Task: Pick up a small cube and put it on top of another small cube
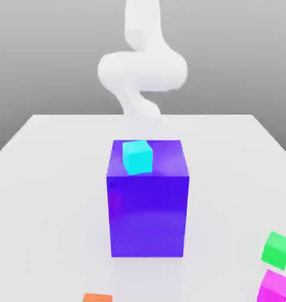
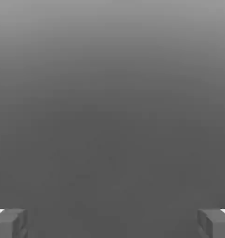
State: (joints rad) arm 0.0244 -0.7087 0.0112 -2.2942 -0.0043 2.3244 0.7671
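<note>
Lying near, the orange cube is at the exterior view's left; the pink cube and green cube are at the exterior view's right. Farther, the cyan cube sits on the blue block. All look light and stiff; pinch opposite flat sides. Beyond, the arm hangs bent, claw spread, empty.

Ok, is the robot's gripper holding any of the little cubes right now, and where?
No, the gripper holds nothing: its fingers stand wide apart with no cube between them.
</note>
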